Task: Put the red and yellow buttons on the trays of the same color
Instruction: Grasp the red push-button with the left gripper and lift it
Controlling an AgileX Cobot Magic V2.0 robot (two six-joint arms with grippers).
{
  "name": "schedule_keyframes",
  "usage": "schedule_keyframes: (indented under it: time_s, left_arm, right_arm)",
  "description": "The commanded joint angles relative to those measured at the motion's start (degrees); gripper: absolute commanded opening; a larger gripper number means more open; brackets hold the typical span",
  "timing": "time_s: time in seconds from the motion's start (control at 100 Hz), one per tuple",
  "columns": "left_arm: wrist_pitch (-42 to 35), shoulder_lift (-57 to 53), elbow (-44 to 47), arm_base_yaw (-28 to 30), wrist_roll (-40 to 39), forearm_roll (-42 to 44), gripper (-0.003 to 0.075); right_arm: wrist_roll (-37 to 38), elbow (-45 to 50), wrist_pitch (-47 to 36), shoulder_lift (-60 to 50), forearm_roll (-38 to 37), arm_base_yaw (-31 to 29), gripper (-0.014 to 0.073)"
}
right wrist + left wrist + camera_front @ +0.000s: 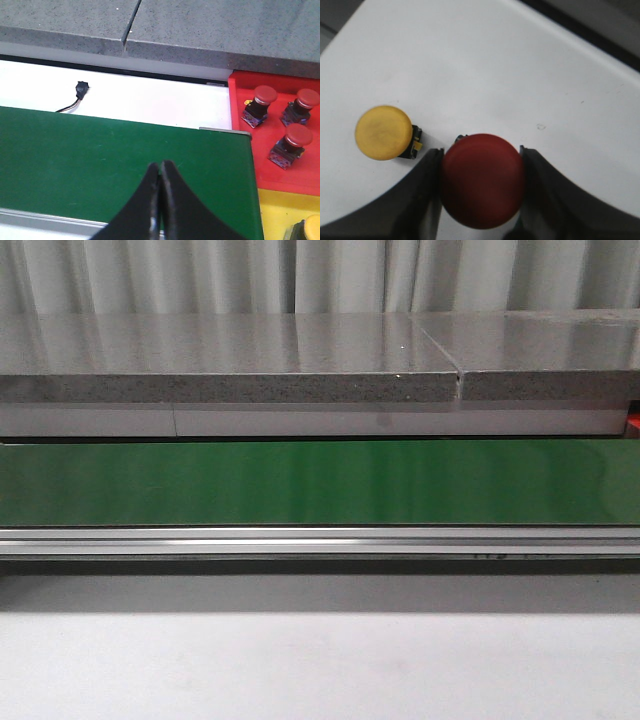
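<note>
In the left wrist view my left gripper [481, 152] is shut on a red button [482, 180], one dark finger pressed to each side of its round cap. A yellow button [383, 132] stands on the white table just beside it. My right gripper [160, 165] is shut and empty, hanging over the green belt [100, 160]. The red tray [240, 100] beyond the belt's end holds three red buttons [265, 95]. Below it the yellow tray [280, 210] shows with a yellow button [312, 227] at the frame corner. Neither gripper appears in the front view.
The green conveyor belt [320, 482] runs across the front view with a metal rail [320, 540] along its near side. A grey stone counter [230, 360] lies behind it. A small black connector on a wire [80, 90] lies on the white surface past the belt.
</note>
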Motion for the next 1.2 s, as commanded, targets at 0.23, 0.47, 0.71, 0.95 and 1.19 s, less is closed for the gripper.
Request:
schedule_keyframes:
  time_s: [0.23, 0.47, 0.71, 0.95, 1.19]
  left_arm:
    - [0.6, -15.2, 2.5, -5.4, 2.8, -0.5, -0.0019]
    - [-0.6, -20.6, 11.1, -9.1, 2.8, -0.5, -0.0019]
    - [-3.6, -20.8, 16.1, -11.4, 2.8, -1.0, -0.0019]
    - [-4.0, -18.2, 17.3, -11.4, 2.8, -1.0, -0.0019]
    - [-3.2, -16.7, 17.3, -11.4, 2.9, -1.0, 0.0062]
  right_arm:
    - [-0.4, -1.5, -3.3, -0.4, 0.6, 0.1, -0.0066]
    - [-0.4, -1.5, -3.3, -0.4, 0.6, 0.1, -0.0066]
    - [-0.4, -1.5, -3.3, -0.4, 0.6, 0.1, -0.0066]
    - [-0.4, -1.5, -3.3, -0.4, 0.6, 0.1, -0.0066]
    - [-0.4, -1.5, -3.3, -0.4, 0.6, 0.1, -0.0066]
